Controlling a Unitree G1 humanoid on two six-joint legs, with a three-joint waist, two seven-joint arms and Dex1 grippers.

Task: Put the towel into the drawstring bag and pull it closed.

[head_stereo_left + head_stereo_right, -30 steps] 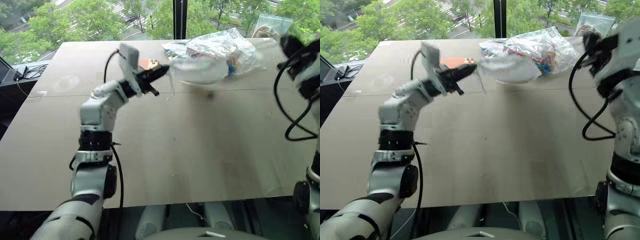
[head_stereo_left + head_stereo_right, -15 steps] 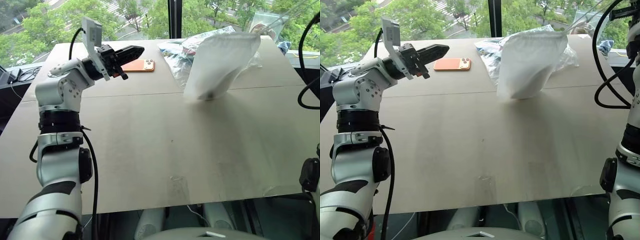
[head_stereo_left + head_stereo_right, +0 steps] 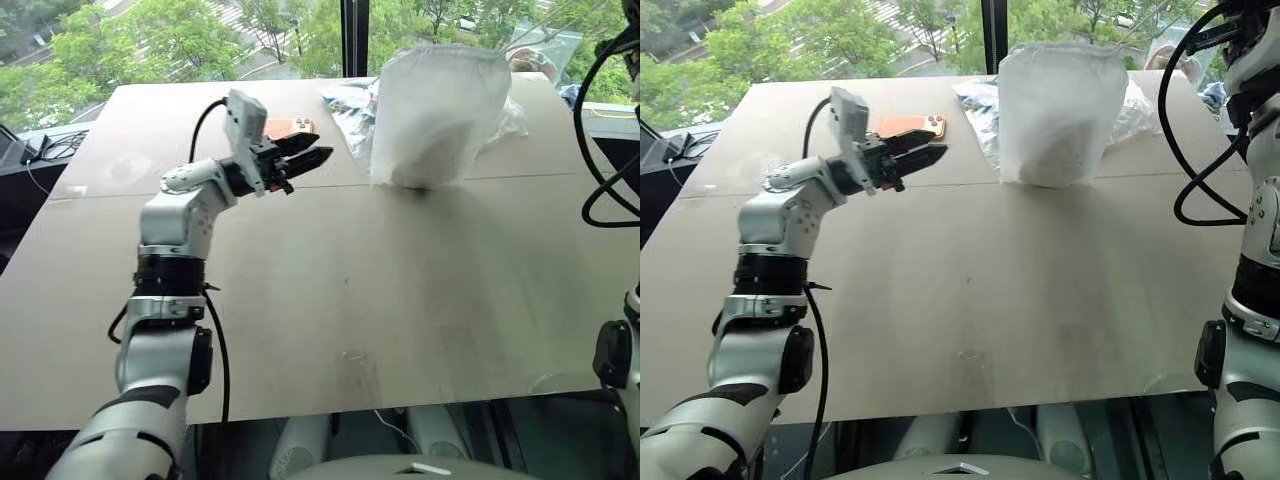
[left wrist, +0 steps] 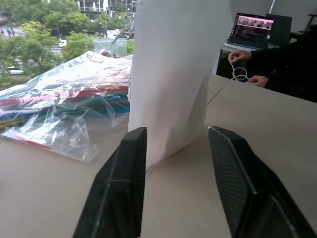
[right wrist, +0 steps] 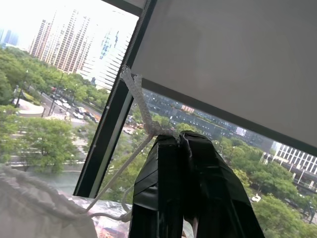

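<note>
The drawstring bag (image 3: pixel 436 105) hangs upright, white and translucent, its rounded bottom resting on the table (image 3: pixel 350 290). A thin white cord (image 5: pixel 142 110) runs up from its gathered mouth into my right gripper (image 5: pixel 178 140), which is shut on the cord high at the right. The towel is hidden; the bag's bottom (image 3: pixel 1050 160) bulges and looks darker. My left gripper (image 3: pixel 308 160) is open well above the table, left of the bag and apart from it. In the left wrist view its fingers (image 4: pixel 124 173) frame the bag's lower corner (image 4: pixel 168 99).
An orange phone (image 3: pixel 290 127) lies behind my left gripper. A clear plastic bag of colourful items (image 4: pixel 59 99) lies behind the drawstring bag. Across the table a person's hand (image 4: pixel 241 54) holds a cord beside a laptop (image 4: pixel 255 27). Windows stand beyond the far edge.
My left gripper opened, sank and came in toward the bag. The bag swung from a tilt to hanging upright under the raised right gripper.
</note>
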